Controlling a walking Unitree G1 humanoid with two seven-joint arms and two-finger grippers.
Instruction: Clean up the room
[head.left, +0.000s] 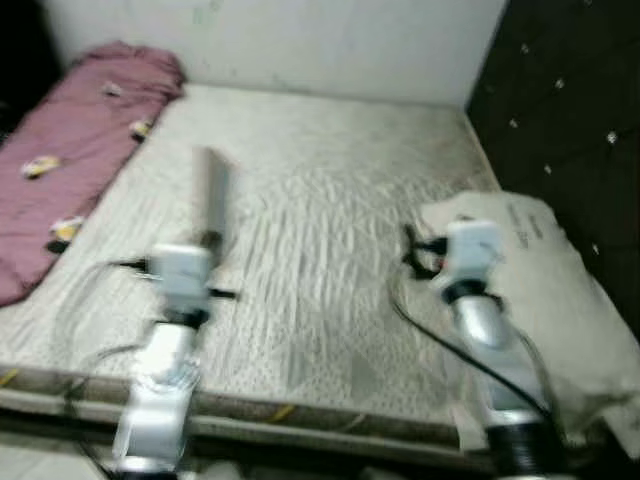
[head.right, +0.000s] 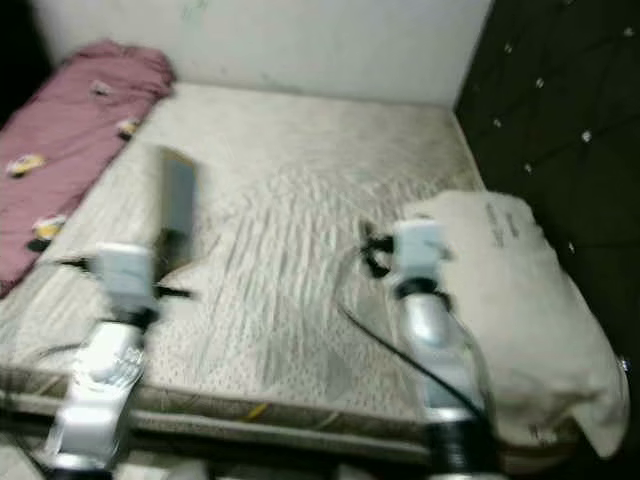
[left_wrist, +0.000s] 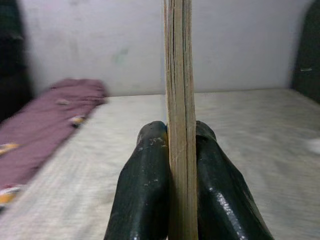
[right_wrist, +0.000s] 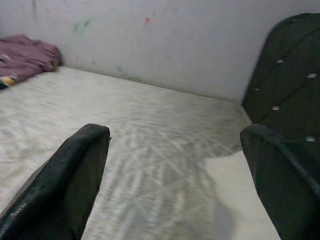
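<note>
Gripping a thin book (left_wrist: 179, 90) upright above the bare mattress (head.left: 330, 210), the left hand (left_wrist: 180, 150) is clamped tight; the right hand (right_wrist: 175, 165) gapes wide, holding nothing, beside a pillow (head.left: 560, 290).

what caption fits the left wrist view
Left gripper clamps a thin book upright above the mattress.

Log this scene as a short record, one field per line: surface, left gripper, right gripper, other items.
surface: bare quilted off-white mattress against a white wall
left gripper: left gripper shut on a thin book, held upright over the mattress
right gripper: right gripper open, holding nothing, above the mattress by the pillow
other items: maroon patterned blanket along the robot's left edge; cream pillow on the right; dark tufted headboard beside it
</note>
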